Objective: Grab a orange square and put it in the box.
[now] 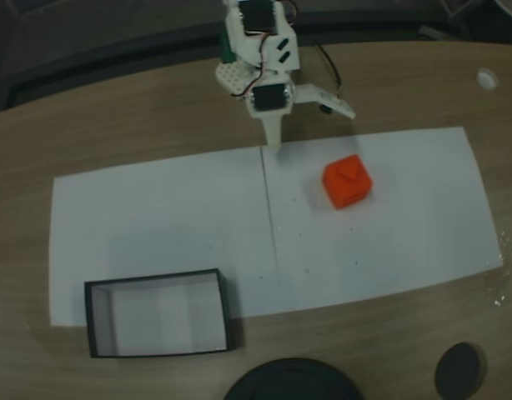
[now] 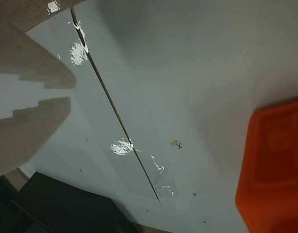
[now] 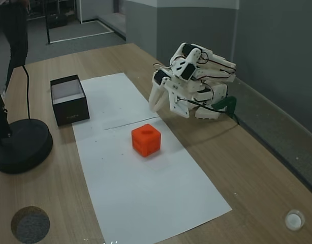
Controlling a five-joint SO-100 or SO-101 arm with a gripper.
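Claw (image 1: 302, 125): empty, fingers parted
Orange square (image 1: 348, 182): sat apart on paper, right of claw tip in a fixed view

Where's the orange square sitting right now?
In a fixed view, the orange square rests on the white paper, right of the seam, just below and right of the gripper, far from the box.

Dim, soft light (wrist view blurred)

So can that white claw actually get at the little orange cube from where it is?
Probably yes. The white claw hangs open beside the small orange cube, with only bare white paper between them.
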